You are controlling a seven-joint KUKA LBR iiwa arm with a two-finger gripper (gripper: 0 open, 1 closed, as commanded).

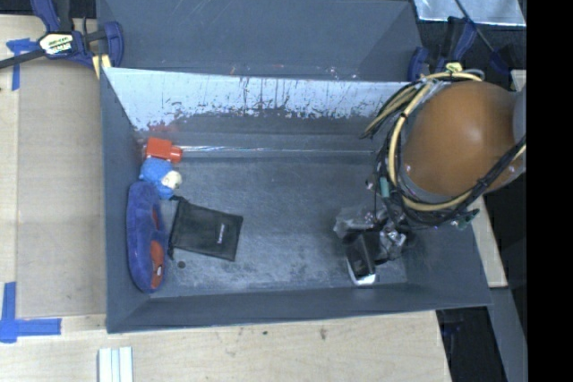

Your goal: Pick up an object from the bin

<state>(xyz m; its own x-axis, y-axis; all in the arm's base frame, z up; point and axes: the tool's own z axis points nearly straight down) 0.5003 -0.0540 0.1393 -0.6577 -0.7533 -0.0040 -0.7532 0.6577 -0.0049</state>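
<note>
Black pouch [206,233], long blue plush toy [141,239] and orange-capped figure [162,164] lie at left; the gripper [363,262] (grip state unclear) sits well apart, front right.

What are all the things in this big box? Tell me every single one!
bin: one, grey metal, middle of the view
orange block: one, orange-red, back left corner of the floor
small blue toy: one, blue with a white bit, just in front of the orange block
long blue thing: one, blue with an orange-red patch, along the left wall
flat black thing: one, black, right beside the long blue thing
orange cover: one, brownish orange, on the arm's wrist at the right
cables: several, yellow and black, looped round the cover
gripper: one, dark, low at the floor's front right, apart from the toys
</note>
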